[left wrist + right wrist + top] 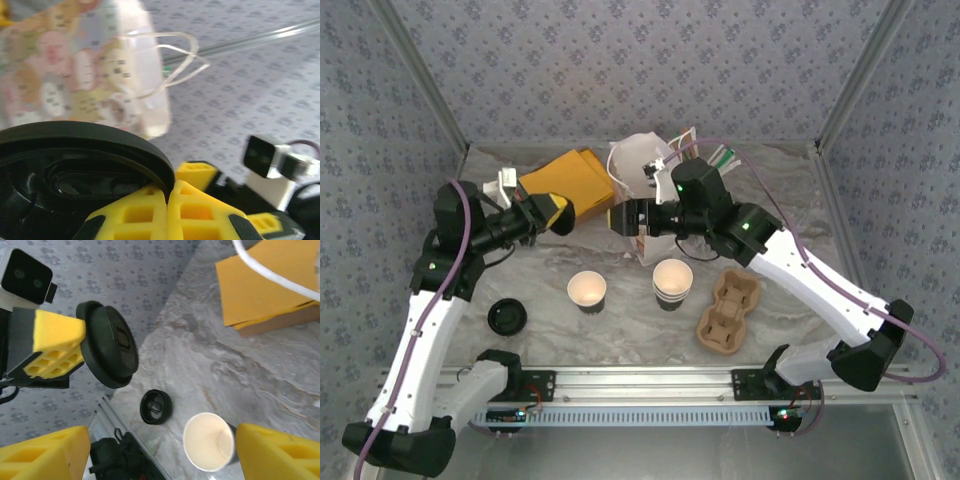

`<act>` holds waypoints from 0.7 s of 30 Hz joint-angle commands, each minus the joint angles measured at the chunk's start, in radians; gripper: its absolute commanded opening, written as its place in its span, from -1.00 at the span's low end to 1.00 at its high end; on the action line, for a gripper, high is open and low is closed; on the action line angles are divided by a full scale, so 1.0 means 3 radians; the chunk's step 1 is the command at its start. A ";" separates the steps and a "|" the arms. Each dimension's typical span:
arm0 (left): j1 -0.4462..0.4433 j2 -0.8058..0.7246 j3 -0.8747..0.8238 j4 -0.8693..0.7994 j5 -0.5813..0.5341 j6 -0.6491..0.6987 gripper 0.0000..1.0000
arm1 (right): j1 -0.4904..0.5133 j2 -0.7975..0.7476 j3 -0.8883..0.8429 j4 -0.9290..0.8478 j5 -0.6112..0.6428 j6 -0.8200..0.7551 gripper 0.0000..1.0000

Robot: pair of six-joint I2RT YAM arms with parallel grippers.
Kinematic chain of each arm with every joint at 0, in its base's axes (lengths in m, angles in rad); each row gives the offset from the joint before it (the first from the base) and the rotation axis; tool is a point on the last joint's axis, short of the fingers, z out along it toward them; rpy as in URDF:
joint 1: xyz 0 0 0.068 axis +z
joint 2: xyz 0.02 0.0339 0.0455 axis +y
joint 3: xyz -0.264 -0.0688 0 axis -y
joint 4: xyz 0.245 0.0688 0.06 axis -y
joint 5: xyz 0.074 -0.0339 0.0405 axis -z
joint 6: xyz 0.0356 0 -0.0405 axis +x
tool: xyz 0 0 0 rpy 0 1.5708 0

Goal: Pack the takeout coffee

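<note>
**While my left jaws pinched a lid, both cups stood bare on the table**

As I looked through my left wrist camera, my left gripper (167,192) had its yellow jaws pressed together on the rim of a black lid (75,160). This lid was cut off at the left and lower edges of that view. Behind it a patterned bag (75,65) was blurred, so I could not read its print. From the top view the held lid was hard to make out at the yellow fingers.

My right gripper (163,440) had its jaws spread wide, with nothing between them. From above, its fingertips (620,218) lay against the white bag (640,160), and I could not tell whether they touched it.

One takeout coffee cup with dark rings (672,283) stood upright near the middle of the table (790,190), just beside the cardboard carrier (728,312). Another takeout coffee cup (587,291) stood to its left, apart from it, and my right finger hid part of it in the right wrist view. Both looked cream inside; I could not tell if they held any liquid.

A second black lid (507,317) lay flat near my left arm. Only a part of a yellow envelope (265,285) was seen.
</note>
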 commanded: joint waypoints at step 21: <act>-0.0253 0.0757 0.0591 0.2380 0.0698 -0.1197 -0.96 | -0.0499 0.0503 0.0289 0.2240 -0.1068 0.1689 0.77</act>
